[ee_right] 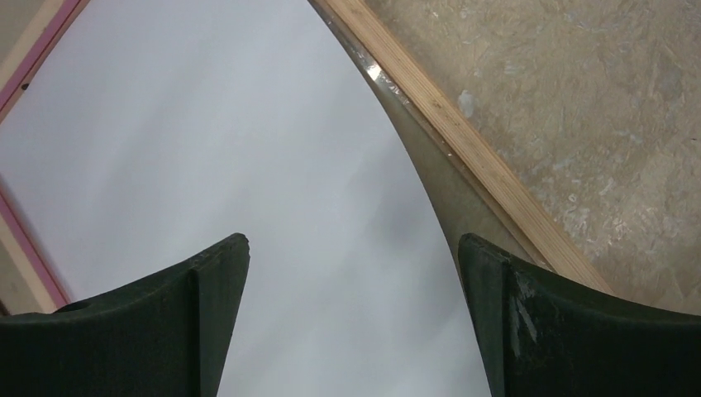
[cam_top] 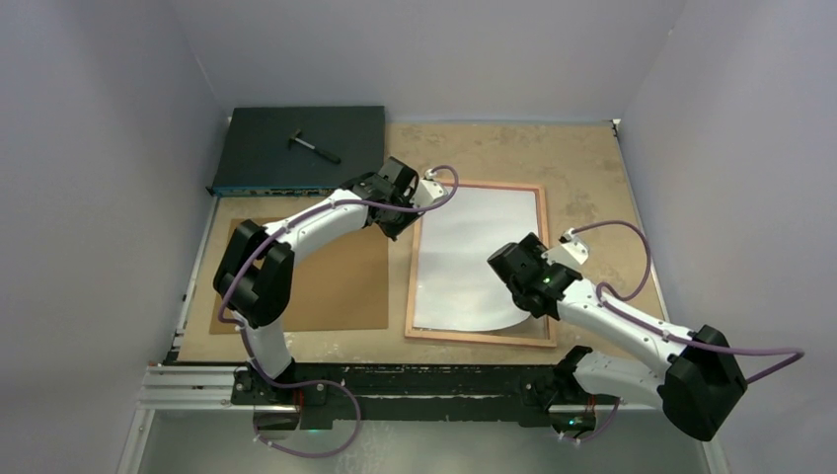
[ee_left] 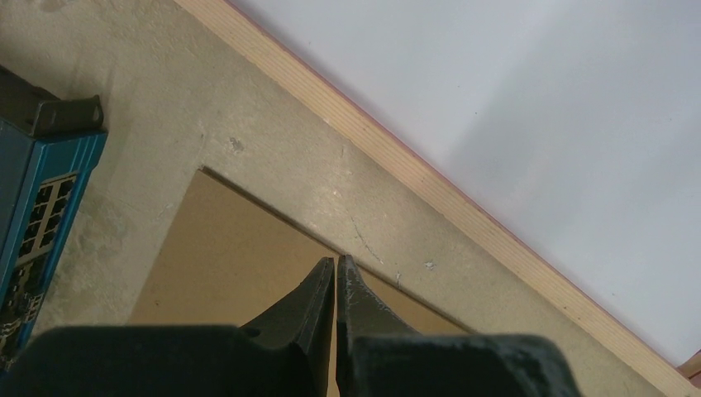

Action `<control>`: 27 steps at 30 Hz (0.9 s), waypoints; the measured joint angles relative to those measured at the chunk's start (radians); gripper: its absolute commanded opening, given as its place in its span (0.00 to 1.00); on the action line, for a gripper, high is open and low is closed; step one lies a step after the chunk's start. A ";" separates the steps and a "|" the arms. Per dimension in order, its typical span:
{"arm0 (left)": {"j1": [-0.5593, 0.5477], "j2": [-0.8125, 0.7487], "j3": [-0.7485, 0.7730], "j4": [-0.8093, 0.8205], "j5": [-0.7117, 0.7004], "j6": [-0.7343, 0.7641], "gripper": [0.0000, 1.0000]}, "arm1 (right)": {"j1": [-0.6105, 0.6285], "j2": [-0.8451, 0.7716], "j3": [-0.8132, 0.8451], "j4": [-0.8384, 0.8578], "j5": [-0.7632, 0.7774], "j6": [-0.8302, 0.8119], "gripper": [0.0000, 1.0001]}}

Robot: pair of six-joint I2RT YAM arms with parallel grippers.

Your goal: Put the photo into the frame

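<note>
The frame (cam_top: 476,337) lies flat on the table, tan back up with a thin pink edge. The photo (cam_top: 474,257) lies inside it, white back up; its near right corner curls away from the rail. My left gripper (cam_top: 397,225) is shut and empty, just outside the frame's far left corner. In the left wrist view it (ee_left: 337,260) hovers over the brown backing board's corner (ee_left: 231,248), beside the frame rail (ee_left: 430,186). My right gripper (cam_top: 505,265) is open and empty above the photo (ee_right: 248,165), its jaws (ee_right: 354,265) near the right rail (ee_right: 463,141).
The brown backing board (cam_top: 326,286) lies flat left of the frame. A dark flat electronics box (cam_top: 296,148) with a black tool (cam_top: 314,147) on it sits at the back left; its blue port face shows in the left wrist view (ee_left: 41,198).
</note>
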 measured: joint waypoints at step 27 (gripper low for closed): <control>0.023 -0.029 -0.019 -0.037 0.018 -0.001 0.08 | -0.001 -0.200 0.123 -0.036 -0.101 -0.227 0.99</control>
